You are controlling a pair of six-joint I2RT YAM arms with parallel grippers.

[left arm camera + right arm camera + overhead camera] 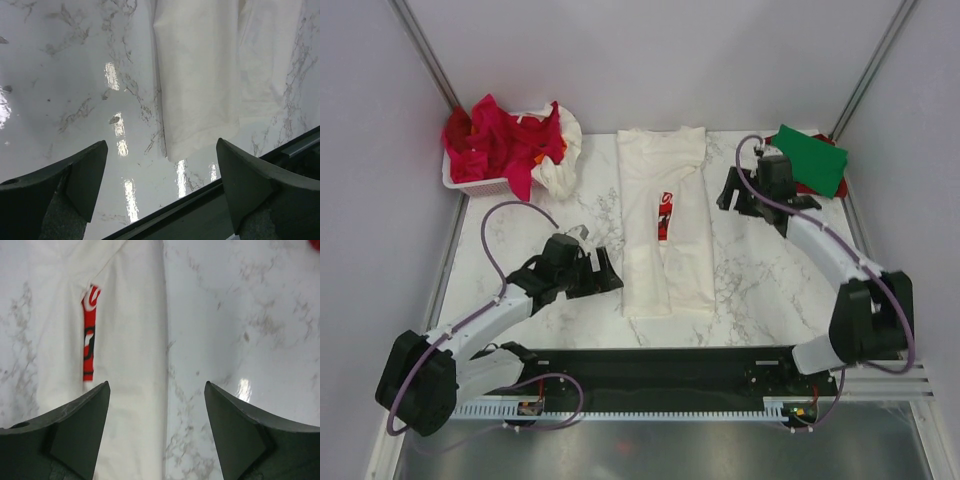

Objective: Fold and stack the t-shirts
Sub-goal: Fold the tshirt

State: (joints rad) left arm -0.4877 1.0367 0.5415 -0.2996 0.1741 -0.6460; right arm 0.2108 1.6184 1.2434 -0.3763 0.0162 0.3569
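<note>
Top external: white t-shirt (665, 225) lay lengthwise on the tabletop (760, 285) between left tool (608, 272) and right tool (730, 195), both spread, empty.

- long white folded t-shirt with red print (665, 230): soft, matt cloth.
- white table surface with grey marble veins (760, 280): smooth, glossy, reflecting the lights.
- dark left gripper (161, 141): matt, slightly grainy plastic.

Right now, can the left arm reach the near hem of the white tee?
Probably yes: the left gripper is open beside the white t-shirt, with only a strip of table between it and the hem, nothing in the way.
</note>
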